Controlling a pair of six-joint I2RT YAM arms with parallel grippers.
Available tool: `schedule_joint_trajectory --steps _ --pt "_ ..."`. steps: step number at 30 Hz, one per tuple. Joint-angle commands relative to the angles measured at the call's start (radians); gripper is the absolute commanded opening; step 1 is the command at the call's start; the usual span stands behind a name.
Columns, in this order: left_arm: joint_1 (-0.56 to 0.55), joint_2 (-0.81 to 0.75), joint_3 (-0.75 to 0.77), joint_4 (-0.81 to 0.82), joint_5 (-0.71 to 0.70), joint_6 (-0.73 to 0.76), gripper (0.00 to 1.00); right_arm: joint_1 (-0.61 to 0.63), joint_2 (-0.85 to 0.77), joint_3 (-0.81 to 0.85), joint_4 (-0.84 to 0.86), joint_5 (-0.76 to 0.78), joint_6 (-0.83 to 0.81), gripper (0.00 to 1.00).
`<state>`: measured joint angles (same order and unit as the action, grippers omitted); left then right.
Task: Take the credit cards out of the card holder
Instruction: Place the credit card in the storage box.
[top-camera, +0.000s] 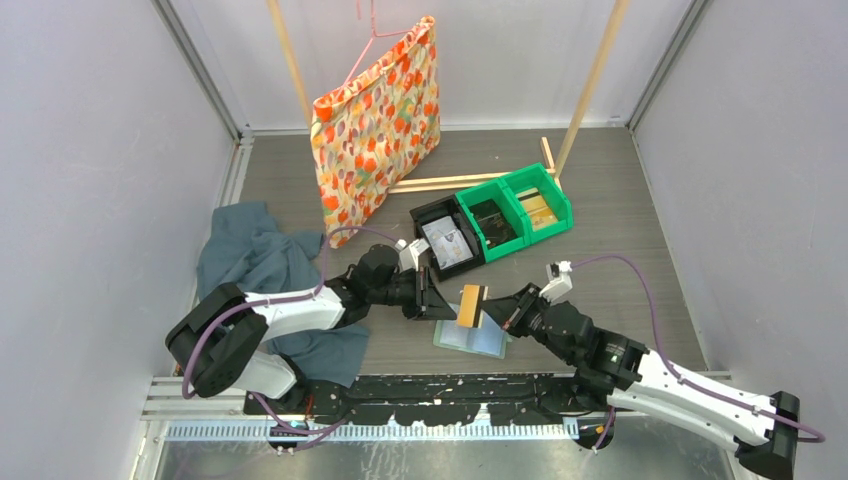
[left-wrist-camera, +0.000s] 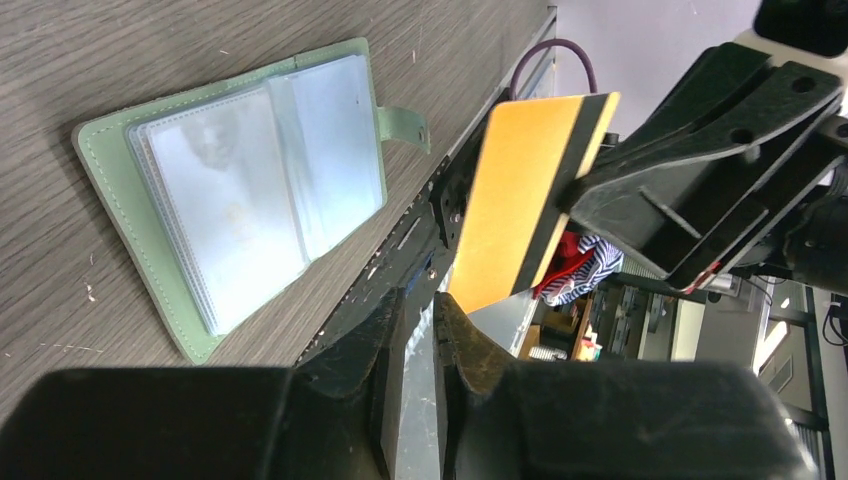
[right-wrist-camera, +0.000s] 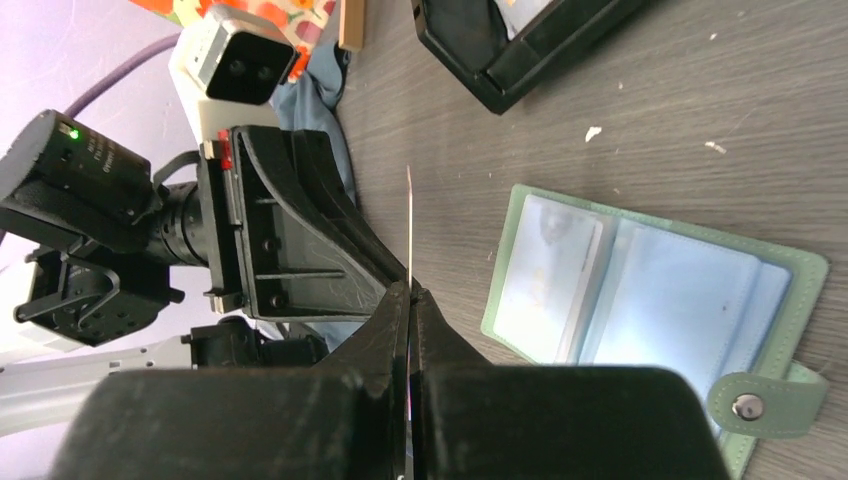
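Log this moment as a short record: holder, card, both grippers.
card holder: lies open and flat on the table, clear sleeves up, snap tab undone
card: orange with a dark stripe, out of the card holder, held in the air
right gripper: shut on the card
left gripper: jaws slightly apart by the card's lower corner
left in sleeves: one sleeve seems to hold a pale card; the count is unclear

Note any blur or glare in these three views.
Top view: evenly lit, sharp throughout. Left wrist: own fingers blurred up close; plastic sleeves of the card holder wash out pale. Right wrist: near fingers dark and soft; held card edge-on, just a thin line.
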<state>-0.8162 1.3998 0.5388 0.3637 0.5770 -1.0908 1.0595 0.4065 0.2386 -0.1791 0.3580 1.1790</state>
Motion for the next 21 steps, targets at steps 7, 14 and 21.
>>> schedule_joint_trajectory --steps 7,14,21 --pt "-0.005 -0.036 0.028 -0.002 0.013 0.034 0.28 0.008 -0.087 0.116 -0.207 0.161 -0.103 0.01" --pt "-0.005 -0.072 0.032 -0.07 -0.004 0.074 0.45 0.008 -0.106 0.179 -0.275 0.264 -0.167 0.01" --pt "-0.001 -0.126 0.054 -0.173 -0.028 0.127 0.52 0.007 -0.03 0.253 -0.294 0.353 -0.251 0.01"
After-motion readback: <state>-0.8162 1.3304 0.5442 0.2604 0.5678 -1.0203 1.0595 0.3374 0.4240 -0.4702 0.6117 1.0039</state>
